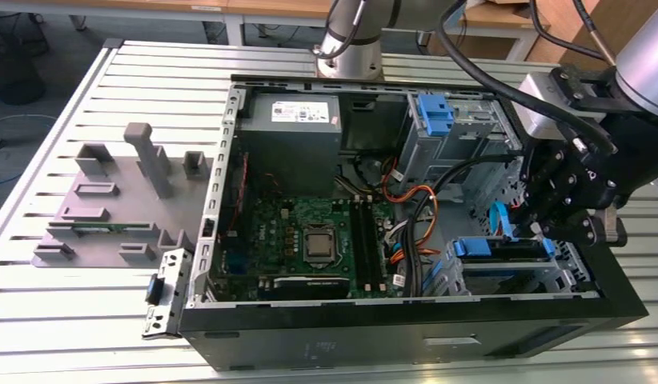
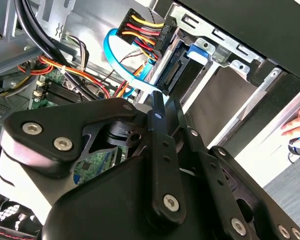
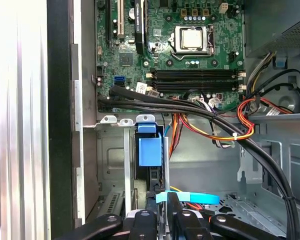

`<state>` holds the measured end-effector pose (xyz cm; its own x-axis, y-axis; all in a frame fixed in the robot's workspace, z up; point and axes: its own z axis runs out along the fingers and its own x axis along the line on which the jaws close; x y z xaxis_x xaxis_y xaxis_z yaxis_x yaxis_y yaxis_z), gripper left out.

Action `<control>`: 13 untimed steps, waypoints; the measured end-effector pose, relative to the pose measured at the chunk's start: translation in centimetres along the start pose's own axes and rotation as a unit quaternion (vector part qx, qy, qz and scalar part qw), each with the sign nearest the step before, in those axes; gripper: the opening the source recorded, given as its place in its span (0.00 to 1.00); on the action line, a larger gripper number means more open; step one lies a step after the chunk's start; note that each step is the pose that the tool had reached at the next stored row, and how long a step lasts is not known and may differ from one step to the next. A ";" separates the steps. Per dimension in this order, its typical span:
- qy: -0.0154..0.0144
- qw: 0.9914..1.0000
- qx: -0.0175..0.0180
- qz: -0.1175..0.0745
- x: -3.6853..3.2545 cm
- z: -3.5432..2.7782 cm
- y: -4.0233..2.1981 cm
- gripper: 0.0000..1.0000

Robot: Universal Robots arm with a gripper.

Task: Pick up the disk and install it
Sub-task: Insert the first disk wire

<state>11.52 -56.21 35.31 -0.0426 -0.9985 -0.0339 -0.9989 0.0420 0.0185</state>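
Note:
The disk [image 1: 500,260] sits on edge in the drive cage at the exterior view's lower right corner of the open computer case, its blue carrier frame [image 1: 485,246] facing up. The first wrist view looks along the disk's blue carrier [image 3: 149,145] in its slot. My gripper [image 1: 551,234] hangs just above that cage. Its black fingers [image 2: 158,107] stand close together, slightly open with nothing between them, tips near the disk's connector end [image 2: 172,70]. A blue flat cable [image 3: 187,198] crosses right by the fingertips [image 3: 173,206].
The motherboard [image 1: 313,240] fills the case floor, the grey power-supply box [image 1: 291,120] lies behind it. A second cage with a blue latch [image 1: 436,112] stands beside it. Black and coloured cables [image 3: 215,122] run past the bay. Grey fixtures [image 1: 115,200] stand on the slatted table. A hand [image 2: 297,127] rests outside the case.

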 end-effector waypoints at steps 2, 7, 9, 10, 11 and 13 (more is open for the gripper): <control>0.000 1.000 0.000 0.000 -0.01 -0.02 -0.09 0.24; 0.000 1.000 0.000 0.000 -0.03 -0.02 -0.53 0.24; 0.000 1.000 0.000 0.000 -0.02 -0.03 -0.54 0.24; 0.000 1.000 0.000 0.000 -0.02 -0.10 -0.54 0.24; 0.000 1.000 0.000 0.000 -0.03 -0.19 -0.54 0.24; 0.000 1.000 0.000 0.000 -0.03 -0.24 -0.54 0.24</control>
<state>12.07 -56.22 35.54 -0.0426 -0.9985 -0.0340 -0.9989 0.0420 0.0184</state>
